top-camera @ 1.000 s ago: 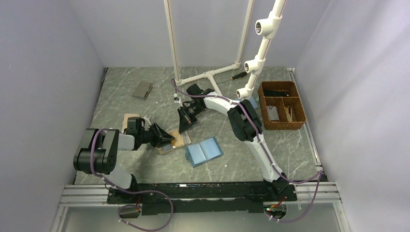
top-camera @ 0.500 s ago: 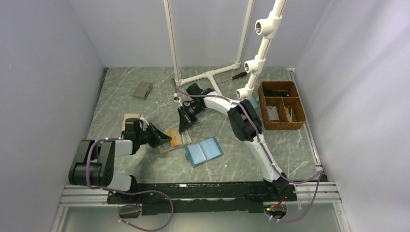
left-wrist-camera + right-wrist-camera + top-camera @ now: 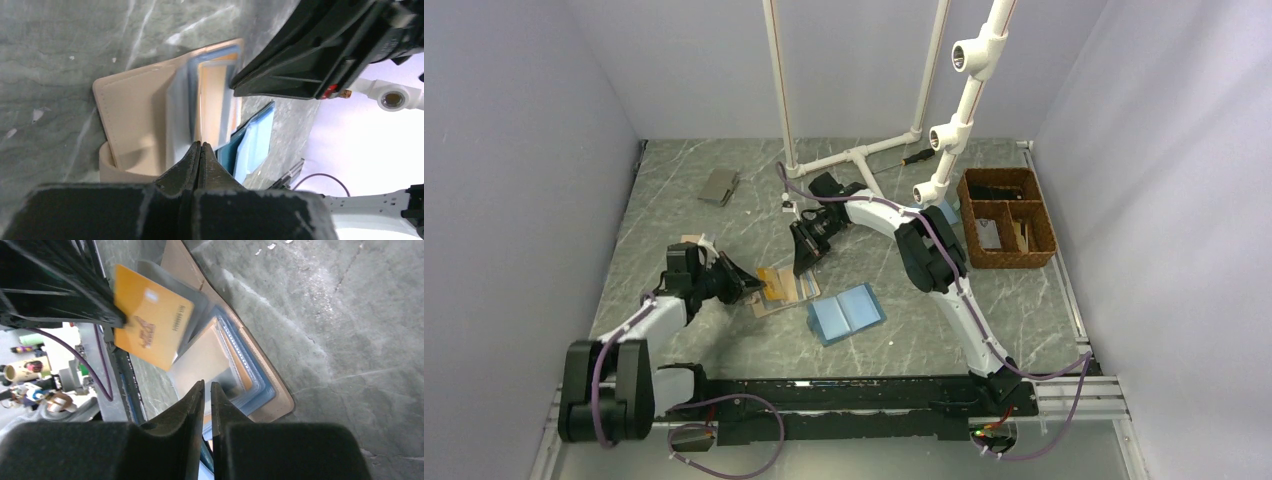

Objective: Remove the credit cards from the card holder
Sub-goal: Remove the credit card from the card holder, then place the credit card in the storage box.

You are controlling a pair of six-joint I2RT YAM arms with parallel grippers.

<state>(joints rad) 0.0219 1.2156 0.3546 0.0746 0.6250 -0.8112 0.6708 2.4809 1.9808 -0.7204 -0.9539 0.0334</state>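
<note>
Closest to the near edge of the tabletop (image 3: 904, 340) lies the light-blue bifold (image 3: 846, 313), open and flat. It is not my concern.

Just beyond it, left of the middle, is where things have changed. A second ago my left gripper (image 3: 200, 146) stood open at the card holder (image 3: 130, 110). Since then it has closed tight on the orange credit card (image 3: 150, 325) and drawn back toward the left edge, my elbow dropping toward the near edge as it went. The card now hangs from my left fingertips by one long edge, tilted above the holder's blue-grey panels. It looks free of its slot, though I cannot tell whether its last corner has cleared.

The card holder itself has stayed put, spread open on the tabletop with its tan edging showing, touching the bifold's far-left corner.

Just past it, my right gripper (image 3: 207, 390) points down at the holder's inner panel. Its jaws, shut a moment ago, now stand a crack apart with nothing between them. I judge it was pinning the holder while I pulled and is now easing off.

So one card is as good as out. At least one more pale grey card (image 3: 205, 360) sits in the pockets, so the job is only partly done.

Far off toward the back-left corner lies the small grey folded wallet (image 3: 719, 186).
</note>
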